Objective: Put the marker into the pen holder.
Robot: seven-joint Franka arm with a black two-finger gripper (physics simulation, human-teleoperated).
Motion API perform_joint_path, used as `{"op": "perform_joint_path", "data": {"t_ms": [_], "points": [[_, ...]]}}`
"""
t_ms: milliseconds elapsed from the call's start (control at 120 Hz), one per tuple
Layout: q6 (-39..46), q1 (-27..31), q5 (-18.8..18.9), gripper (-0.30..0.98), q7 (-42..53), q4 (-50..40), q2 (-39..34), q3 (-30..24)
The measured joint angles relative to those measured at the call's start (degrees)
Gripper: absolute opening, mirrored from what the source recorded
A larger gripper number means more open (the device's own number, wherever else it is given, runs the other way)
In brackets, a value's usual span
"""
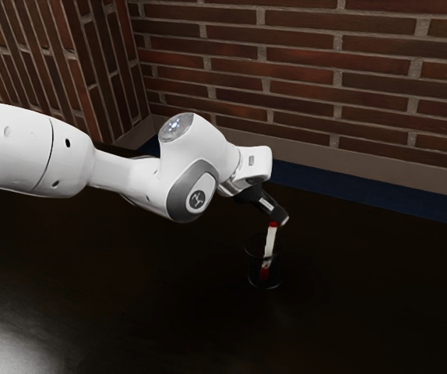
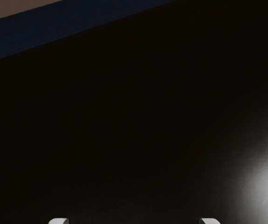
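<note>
My gripper (image 1: pixel 282 219) is just above the pen holder in the exterior view, right by the marker's upper end. In the wrist view, the two light fingertips of the gripper (image 2: pixel 134 221) stand wide apart at the lower edge, with no marker between them. The white marker with red ends (image 1: pixel 270 243) stands slightly tilted inside the clear, dark-looking pen holder (image 1: pixel 250 269). Its top sticks out above the rim, and its lower red part shows through the wall. Whether a finger touches the marker's top is unclear.
The holder stands on the dark table (image 1: pixel 161 296). Behind it, a blue strip (image 1: pixel 348 190) runs along the foot of the brick wall (image 1: pixel 286 86). The arm reaches in above the table from the exterior view's left.
</note>
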Motion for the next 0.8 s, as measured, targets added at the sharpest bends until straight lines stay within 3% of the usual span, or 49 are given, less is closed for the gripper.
{"op": "perform_joint_path", "data": {"t_ms": [125, 283, 367, 500, 642, 800], "points": [[-0.52, 0.01, -0.2, 0.5, 0.34, 0.26, -0.04, 0.0], [-5.73, 0.04, -0.29, 0.6, 0.67, 3.57, -0.5, 0.72], [-17.14, 0.05, 0.66, 0.63, 0.52, 12.38, 0.62, 3.68], [-40.38, 0.02, 8.13, 0.65, -2.27, 24.23, -0.06, 6.18], [-58.02, -0.32, 8.37, 0.67, -5.86, 25.97, -8.6, 13.32], [-69.43, -0.18, 7.91, 0.68, -9.3, 26.14, -12.03, 16.91]]}}
